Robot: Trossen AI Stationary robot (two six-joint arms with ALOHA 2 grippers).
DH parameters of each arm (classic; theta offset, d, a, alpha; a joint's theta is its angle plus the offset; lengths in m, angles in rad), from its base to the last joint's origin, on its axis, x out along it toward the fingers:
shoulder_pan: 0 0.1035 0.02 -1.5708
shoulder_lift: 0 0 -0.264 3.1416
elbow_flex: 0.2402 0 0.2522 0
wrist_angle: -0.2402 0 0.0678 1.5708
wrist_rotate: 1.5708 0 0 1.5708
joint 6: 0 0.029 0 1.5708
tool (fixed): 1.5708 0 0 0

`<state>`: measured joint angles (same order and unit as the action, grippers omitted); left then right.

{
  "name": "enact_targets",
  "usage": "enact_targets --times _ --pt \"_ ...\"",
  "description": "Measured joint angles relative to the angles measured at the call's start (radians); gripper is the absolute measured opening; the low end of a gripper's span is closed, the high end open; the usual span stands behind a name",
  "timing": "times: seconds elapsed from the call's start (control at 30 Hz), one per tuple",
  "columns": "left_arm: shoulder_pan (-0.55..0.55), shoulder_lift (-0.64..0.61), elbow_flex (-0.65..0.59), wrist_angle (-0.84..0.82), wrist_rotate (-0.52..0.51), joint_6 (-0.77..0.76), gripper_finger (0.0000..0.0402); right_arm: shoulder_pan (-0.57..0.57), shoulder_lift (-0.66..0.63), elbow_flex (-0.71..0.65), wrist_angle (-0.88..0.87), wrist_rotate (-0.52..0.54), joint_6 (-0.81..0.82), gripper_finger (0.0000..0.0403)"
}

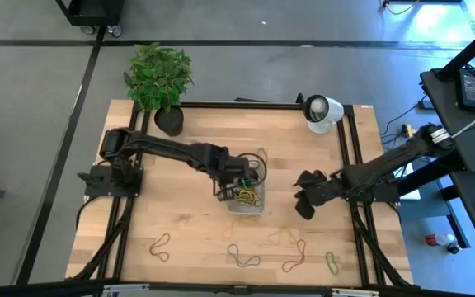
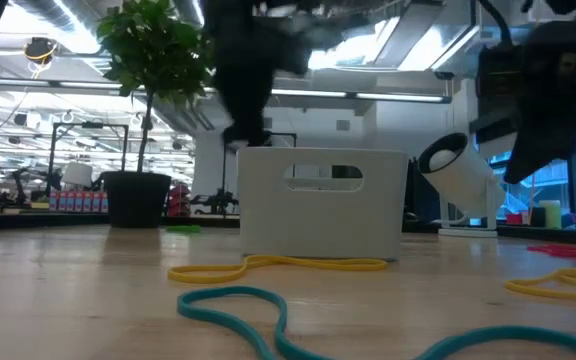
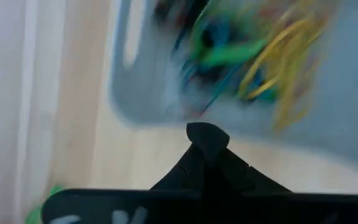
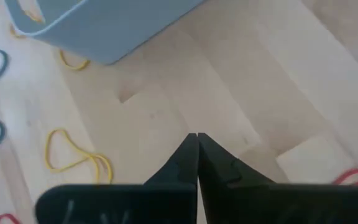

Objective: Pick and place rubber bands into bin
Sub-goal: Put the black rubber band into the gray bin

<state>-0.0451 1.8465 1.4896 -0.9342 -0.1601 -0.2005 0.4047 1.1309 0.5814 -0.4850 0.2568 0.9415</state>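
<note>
plainly the loose rubber bands (image 1: 246, 258) along the table's (image 1: 180, 231) near edge are light, limp loops best pinched on one raised strand, others already heaped in the bin (image 1: 247, 196), while left gripper (image 1: 223, 191) and right gripper (image 1: 303, 202) have fingers clenched on nothing.

Pale striped wood bench (image 1: 180, 223); grey-white opaque bin (image 1: 258, 205) holding yellow and green rubber bands (image 1: 248, 196); loose bands red (image 1: 161, 245), teal (image 1: 242, 256), yellow (image 4: 76, 154); both arms black.
</note>
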Motion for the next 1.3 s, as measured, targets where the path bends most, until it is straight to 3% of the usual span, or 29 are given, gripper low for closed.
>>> enact_targets --times 0.23,0.43,0.77,1.3 --pt "-0.052 0.005 0.035 0.185 0.028 -0.069 0.0004 0.000 -0.071 -0.082 0.107 0.000 0.025 0.0011" --pt "-0.086 0.021 0.016 0.236 0.035 -0.154 0.0004 0.000 -0.069 -0.082 0.143 -0.007 -0.002 0.0011" --pt "-0.153 0.121 0.016 0.351 0.080 -0.158 0.0009 0.000 -0.068 -0.082 0.165 -0.015 -0.011 0.0012" --pt "-0.163 0.148 0.017 0.356 0.075 -0.235 0.0142 0.000 -0.067 -0.082 0.176 -0.015 -0.008 0.0012"
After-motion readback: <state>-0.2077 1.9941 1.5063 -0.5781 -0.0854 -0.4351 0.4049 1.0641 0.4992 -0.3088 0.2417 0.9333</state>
